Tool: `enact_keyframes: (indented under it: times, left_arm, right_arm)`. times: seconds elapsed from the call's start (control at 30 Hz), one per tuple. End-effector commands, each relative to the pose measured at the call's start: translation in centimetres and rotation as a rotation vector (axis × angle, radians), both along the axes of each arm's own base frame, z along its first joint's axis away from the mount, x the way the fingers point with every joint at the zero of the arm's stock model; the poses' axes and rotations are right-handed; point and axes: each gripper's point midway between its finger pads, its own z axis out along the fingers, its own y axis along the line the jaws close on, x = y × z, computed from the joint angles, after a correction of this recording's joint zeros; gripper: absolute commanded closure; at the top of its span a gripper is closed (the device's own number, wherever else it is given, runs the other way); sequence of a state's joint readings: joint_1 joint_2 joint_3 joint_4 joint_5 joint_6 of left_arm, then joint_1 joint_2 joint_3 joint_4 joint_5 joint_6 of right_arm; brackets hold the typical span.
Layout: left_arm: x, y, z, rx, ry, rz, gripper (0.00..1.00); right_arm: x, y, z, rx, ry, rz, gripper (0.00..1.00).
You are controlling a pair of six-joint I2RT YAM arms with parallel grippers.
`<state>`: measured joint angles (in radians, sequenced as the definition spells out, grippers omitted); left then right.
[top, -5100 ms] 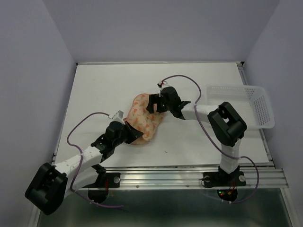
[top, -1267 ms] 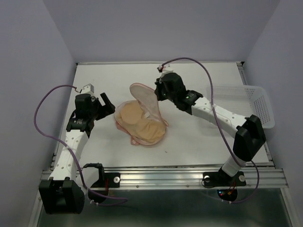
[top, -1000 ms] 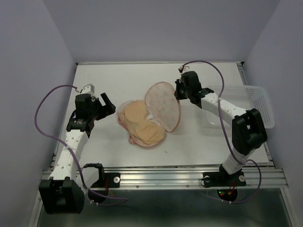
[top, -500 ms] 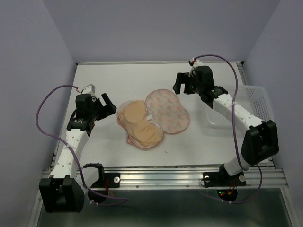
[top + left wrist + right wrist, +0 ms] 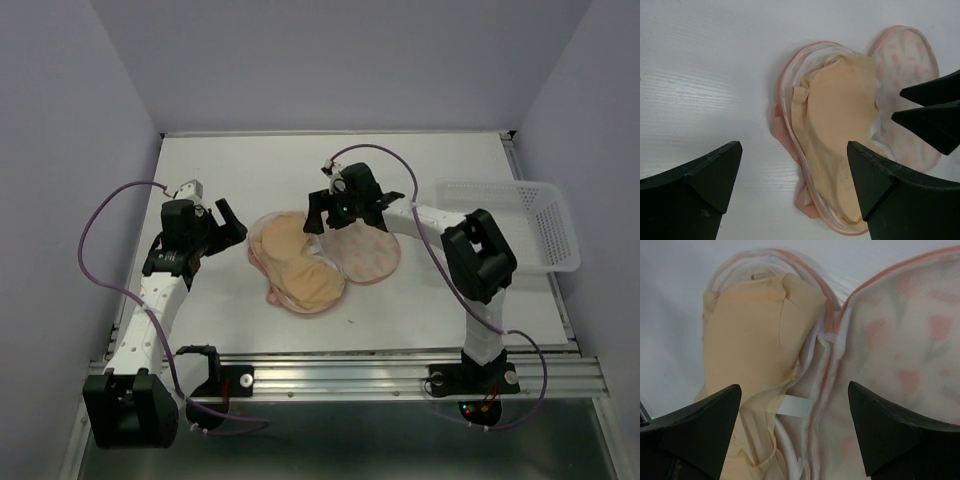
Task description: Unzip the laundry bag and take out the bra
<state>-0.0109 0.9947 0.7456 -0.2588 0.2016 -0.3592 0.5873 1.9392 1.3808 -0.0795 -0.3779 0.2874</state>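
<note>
Left pincer [image 5: 793,147] and right pincer [image 5: 795,387] spread; one opened laundry bag [image 5: 368,250], one bra [image 5: 295,262].

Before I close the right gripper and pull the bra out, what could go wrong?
1. The right gripper hangs open over the seam where the bra meets the white lining and flap of the laundry bag. Closing there could pinch bag fabric too.
2. The left gripper is open and off the bag, so nothing pins it. The bag may lift with the bra.
</note>
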Motion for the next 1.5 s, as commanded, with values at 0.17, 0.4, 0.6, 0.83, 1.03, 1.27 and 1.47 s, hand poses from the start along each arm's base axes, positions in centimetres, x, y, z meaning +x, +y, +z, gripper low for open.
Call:
enact_keyframes:
  times: [0.17, 0.4, 0.6, 0.83, 1.03, 1.27, 1.47]
  left_arm:
    - [0.4, 0.3, 0.1, 0.016, -0.024, 0.000, 0.01]
    - [0.4, 0.3, 0.0, 0.015, -0.021, 0.003, 0.01]
    - [0.4, 0.3, 0.1, 0.016, -0.024, 0.002, 0.01]
    - [0.3, 0.3, -0.1, 0.014, -0.018, 0.002, 0.01]
    - [0.4, 0.2, -0.2, 0.014, -0.018, -0.001, 0.01]
    - [0.3, 0.0, 0.0, 0.007, -0.024, -0.013, 0.01]
    - [0.3, 0.1, 0.1, 0.008, -0.027, -0.009, 0.01]
  right_arm:
    - [1.1, 6.4, 0.2, 0.090, -0.062, 0.092, 0.18]
    - [1.4, 7.3, -1.5, 0.088, -0.072, 0.103, 0.27]
    - [1.1, 8.5, -2.5, 0.090, -0.065, 0.126, 0.34]
    - [0.6, 9.0, -4.1, 0.082, -0.051, 0.142, 0.39]
    - [0.7, 5.6, -3.4, 0.013, -0.072, -0.023, 0.48]
    - [-3.1, -0.6, -3.1, 0.007, 0.012, -0.267, 0.43]
    - [-5.5, -2.4, -1.3, 0.064, 0.003, -0.283, 0.36]
